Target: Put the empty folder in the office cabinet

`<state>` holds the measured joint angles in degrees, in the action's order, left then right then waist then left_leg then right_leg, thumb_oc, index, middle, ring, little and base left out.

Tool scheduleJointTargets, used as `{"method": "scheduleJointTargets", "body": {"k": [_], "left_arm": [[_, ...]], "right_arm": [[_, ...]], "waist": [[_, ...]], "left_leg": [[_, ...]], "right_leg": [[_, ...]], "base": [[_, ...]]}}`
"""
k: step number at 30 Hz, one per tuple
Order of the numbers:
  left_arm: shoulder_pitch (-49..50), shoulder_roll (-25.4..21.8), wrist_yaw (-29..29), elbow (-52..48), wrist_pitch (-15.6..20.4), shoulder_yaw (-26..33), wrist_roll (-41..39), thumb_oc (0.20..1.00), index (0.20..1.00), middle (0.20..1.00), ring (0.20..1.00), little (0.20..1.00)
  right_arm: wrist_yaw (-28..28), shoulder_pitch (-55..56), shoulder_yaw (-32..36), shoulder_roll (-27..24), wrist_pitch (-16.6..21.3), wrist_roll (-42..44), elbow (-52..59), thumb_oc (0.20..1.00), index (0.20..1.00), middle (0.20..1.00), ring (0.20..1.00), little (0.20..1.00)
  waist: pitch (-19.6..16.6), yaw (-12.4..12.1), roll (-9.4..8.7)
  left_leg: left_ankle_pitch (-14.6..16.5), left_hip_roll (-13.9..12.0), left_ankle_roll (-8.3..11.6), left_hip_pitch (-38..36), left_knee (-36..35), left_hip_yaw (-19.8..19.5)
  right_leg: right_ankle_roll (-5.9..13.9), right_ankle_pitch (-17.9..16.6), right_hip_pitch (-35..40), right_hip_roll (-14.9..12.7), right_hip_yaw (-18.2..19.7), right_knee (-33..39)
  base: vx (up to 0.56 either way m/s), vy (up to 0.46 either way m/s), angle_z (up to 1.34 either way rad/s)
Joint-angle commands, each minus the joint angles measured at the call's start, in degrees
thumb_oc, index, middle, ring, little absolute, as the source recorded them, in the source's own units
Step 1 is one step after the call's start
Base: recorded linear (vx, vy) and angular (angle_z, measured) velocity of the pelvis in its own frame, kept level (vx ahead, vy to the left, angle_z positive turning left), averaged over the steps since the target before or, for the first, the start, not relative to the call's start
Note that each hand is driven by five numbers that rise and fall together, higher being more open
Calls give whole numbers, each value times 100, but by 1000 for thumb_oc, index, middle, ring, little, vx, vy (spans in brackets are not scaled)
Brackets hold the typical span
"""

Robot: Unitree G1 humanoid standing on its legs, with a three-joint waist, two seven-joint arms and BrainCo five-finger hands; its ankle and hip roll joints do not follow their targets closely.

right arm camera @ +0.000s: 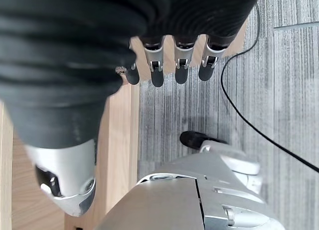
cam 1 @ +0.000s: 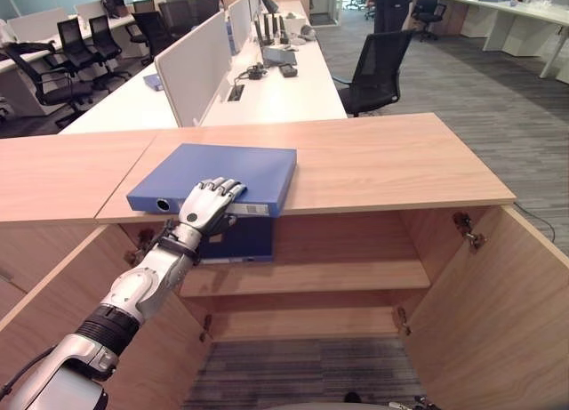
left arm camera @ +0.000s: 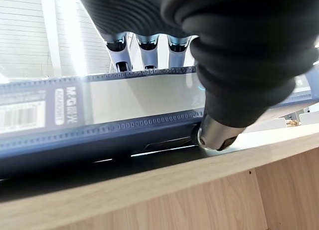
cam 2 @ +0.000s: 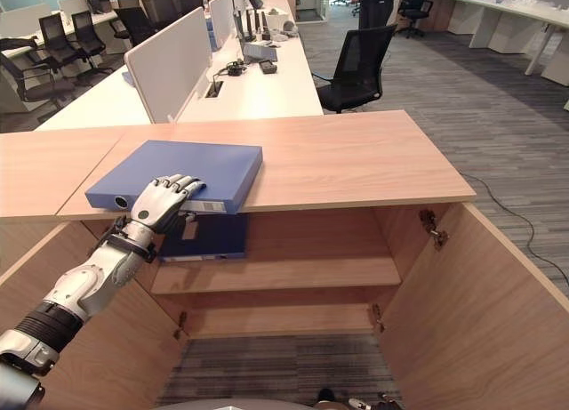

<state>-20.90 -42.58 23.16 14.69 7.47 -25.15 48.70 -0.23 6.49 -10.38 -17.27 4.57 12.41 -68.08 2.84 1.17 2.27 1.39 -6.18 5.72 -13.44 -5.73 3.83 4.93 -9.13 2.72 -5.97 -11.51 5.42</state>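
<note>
L hand clamps blue folder front edge on cabinet top, thumb hidden beneath; R hand loose, empty.

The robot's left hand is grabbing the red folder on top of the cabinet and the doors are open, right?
Not quite: the folder is blue, not red, as the left eye view shows. The rest holds: the left hand has its fingers over the folder's front edge on top of the cabinet, and the doors are open.
</note>
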Motion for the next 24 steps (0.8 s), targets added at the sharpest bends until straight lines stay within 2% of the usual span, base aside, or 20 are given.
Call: {"method": "scheduleJointTargets", "body": {"k": [1,4,5,7,8,14,20,21,24], "left_arm": [[-516,-22,-109,342,-75,89,-157,200,200,200,200,200],[-484,-18,-95,255,-88,196,-239,200,200,200,200,200],[-477,-19,-99,251,-88,200,-240,200,200,200,200,200],[-457,-35,-89,-162,-42,550,-556,200,200,200,200,200],[-484,-58,-74,-308,-34,666,-667,200,200,200,200,200],[-1288,-303,113,-1375,102,1649,-1896,200,200,200,200,200],[-1869,-653,97,-1593,258,1869,-2612,200,200,200,200,200],[-1912,-690,72,-1705,304,1978,-2847,200,200,200,200,200],[-1784,-574,-48,-2118,500,2318,-3687,200,200,200,200,200]], "right_arm": [[-110,-394,130,-42,91,245,-296,1000,1000,1000,1000,1000],[-108,-400,155,-37,84,261,-312,1000,1000,1000,1000,1000],[-107,-399,152,-37,83,261,-315,1000,1000,1000,1000,1000],[-103,-386,197,-19,69,276,-322,1000,1000,1000,1000,1000],[-95,-390,196,-8,62,281,-340,1000,1000,1000,1000,1000],[22,-535,64,-5,29,322,-312,1000,1000,1000,1000,1000],[148,-607,-59,-29,0,303,-359,1000,1000,1000,1000,1000],[159,-621,-62,-35,-11,286,-377,1000,1000,1000,1000,1000],[187,-647,-52,-43,-32,265,-413,1000,1000,1000,1000,1000]], "waist": [[175,51,-103],[184,44,-106],[169,45,-104],[163,10,-109],[144,-1,-109],[124,-89,-50],[81,-118,26],[93,-128,37],[72,-168,67]], "left_leg": [[112,-9,191,161,73,144],[45,2,181,190,73,142],[108,-2,187,165,73,138],[42,11,179,186,73,120],[105,8,185,157,73,109],[-8,27,190,223,73,45],[29,49,199,209,73,12],[-41,56,188,237,73,3],[6,55,191,224,73,-26]], "right_leg": [[532,1061,832,-285,151,-108],[518,1009,806,-291,140,-126],[527,1060,838,-287,145,-109],[506,1018,830,-293,120,-127],[515,1073,873,-287,117,-108],[495,1029,878,-317,41,-116],[505,1082,923,-318,-4,-108],[496,1029,890,-326,-18,-125],[503,1079,927,-331,-44,-104]], "base": [[0,0,0],[-13,1,0],[0,0,0],[0,0,0],[0,0,0],[-23,-11,2],[-6,-6,6],[1,-5,6],[-4,-4,4]]}}
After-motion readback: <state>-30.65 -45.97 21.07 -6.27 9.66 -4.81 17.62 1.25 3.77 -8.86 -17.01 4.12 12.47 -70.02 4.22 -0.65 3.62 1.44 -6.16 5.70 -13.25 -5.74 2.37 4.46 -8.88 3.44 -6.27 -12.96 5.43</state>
